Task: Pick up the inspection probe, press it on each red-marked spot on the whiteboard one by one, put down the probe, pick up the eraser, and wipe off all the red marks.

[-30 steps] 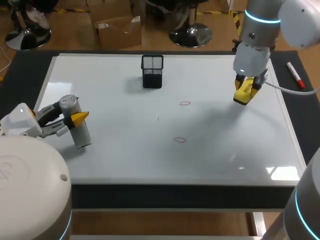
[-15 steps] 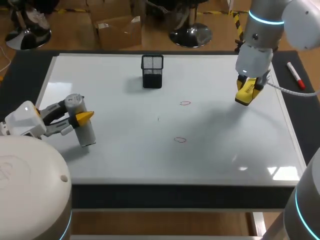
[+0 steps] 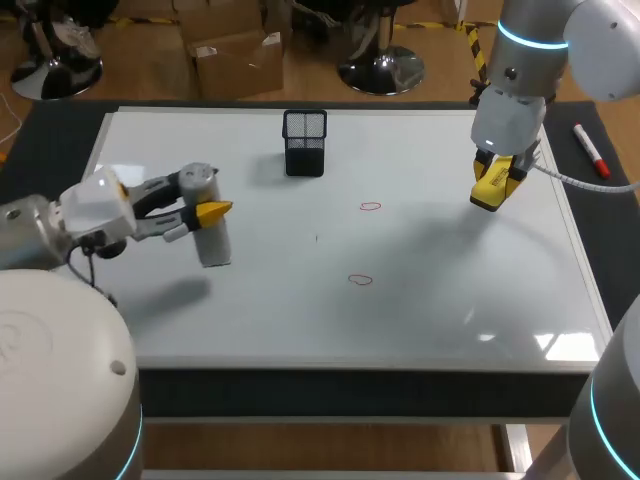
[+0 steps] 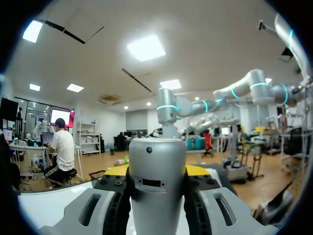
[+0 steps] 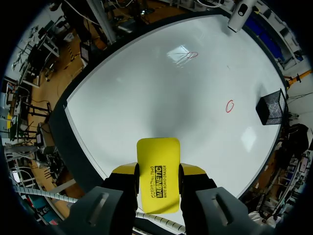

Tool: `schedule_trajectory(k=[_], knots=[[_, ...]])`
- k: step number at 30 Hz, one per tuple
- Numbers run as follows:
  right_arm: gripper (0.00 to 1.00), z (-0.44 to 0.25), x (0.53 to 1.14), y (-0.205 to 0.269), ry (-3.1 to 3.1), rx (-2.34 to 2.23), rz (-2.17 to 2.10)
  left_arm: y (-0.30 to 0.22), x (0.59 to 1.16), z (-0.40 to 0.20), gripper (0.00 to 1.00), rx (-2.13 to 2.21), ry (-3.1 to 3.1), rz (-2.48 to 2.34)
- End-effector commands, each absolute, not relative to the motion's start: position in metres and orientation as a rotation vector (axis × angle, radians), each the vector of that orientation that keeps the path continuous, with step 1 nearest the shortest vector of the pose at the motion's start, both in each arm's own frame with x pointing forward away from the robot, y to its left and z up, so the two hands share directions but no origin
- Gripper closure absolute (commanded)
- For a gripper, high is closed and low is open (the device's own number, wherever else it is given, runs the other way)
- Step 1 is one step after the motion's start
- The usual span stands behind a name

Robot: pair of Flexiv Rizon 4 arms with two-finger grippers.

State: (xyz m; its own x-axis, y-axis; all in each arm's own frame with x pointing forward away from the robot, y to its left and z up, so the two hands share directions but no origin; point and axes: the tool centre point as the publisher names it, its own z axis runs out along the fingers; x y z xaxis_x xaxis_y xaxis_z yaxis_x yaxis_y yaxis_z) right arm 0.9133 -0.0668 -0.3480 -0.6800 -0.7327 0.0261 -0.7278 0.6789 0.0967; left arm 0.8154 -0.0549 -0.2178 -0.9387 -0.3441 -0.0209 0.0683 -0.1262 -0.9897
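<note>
The left gripper (image 3: 210,212) is clamped on the inspection probe (image 3: 210,240), a silver cylinder pinched from both sides near its upper end; the probe stands roughly upright over the left part of the whiteboard (image 3: 300,320); it seems to hang clear of the surface, since its shadow lies apart from it to the near left, though the head view does not settle that. The right gripper (image 3: 493,182) grips the yellow eraser (image 5: 157,182) between its fingers, over the far right part of the board; the eraser's flat end points down at the white surface. Two small red marks lie near the middle, the far one (image 3: 371,207) and the near one (image 3: 360,280), both well apart from probe and eraser. A black mesh cup (image 3: 304,143) stands at the far edge; a red-capped marker (image 3: 591,150) lies off the board at the right.
</note>
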Motion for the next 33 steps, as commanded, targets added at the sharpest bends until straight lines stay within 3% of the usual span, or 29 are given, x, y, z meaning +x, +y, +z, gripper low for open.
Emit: schedule_trajectory(k=[1, 19, 33], knots=[[1.00, -0.347, 0.913, -0.068, -2.820, 1.230, -0.117, -0.088, 0.841, -0.216, 1.00, -0.255, 1.900, -2.183], [1.00, -0.347, 0.913, -0.068, -2.820, 1.230, -0.117, -0.201, 0.884, -0.205, 1.00, -0.097, 1.981, -2.268], [1.00, -0.347, 0.913, -0.068, -2.820, 1.230, -0.117, -0.258, 0.908, -0.220, 1.00, -0.048, 1.995, -2.301]])
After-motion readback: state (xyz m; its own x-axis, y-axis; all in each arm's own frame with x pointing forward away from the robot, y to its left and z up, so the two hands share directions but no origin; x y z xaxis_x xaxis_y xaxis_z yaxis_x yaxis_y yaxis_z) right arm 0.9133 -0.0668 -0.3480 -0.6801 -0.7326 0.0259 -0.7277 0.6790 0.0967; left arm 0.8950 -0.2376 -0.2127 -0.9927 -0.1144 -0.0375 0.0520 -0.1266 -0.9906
